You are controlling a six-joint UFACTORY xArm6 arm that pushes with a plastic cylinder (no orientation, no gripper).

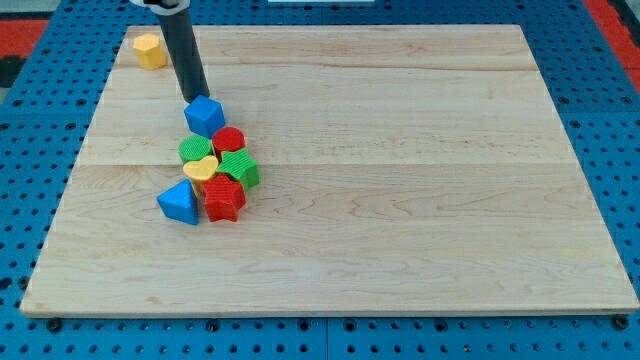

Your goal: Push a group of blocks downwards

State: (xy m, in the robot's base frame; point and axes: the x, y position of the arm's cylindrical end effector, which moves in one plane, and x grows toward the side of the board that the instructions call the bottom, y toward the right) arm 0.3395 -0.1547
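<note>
A cluster of blocks sits left of the board's middle. A blue cube (205, 115) is at its top. Below it are a red cylinder (229, 140), a green block (195, 151), a yellow heart (201, 169) and a green block (240, 167). A red block (224, 198) and a blue triangular block (180, 202) form the bottom. My tip (195, 98) is at the blue cube's upper left edge, touching or nearly touching it. The dark rod rises toward the view's top.
A yellow block (150, 50) lies alone near the board's top left corner. The wooden board (400, 180) rests on a blue pegboard surface (30, 180); the board's left edge is close to the cluster.
</note>
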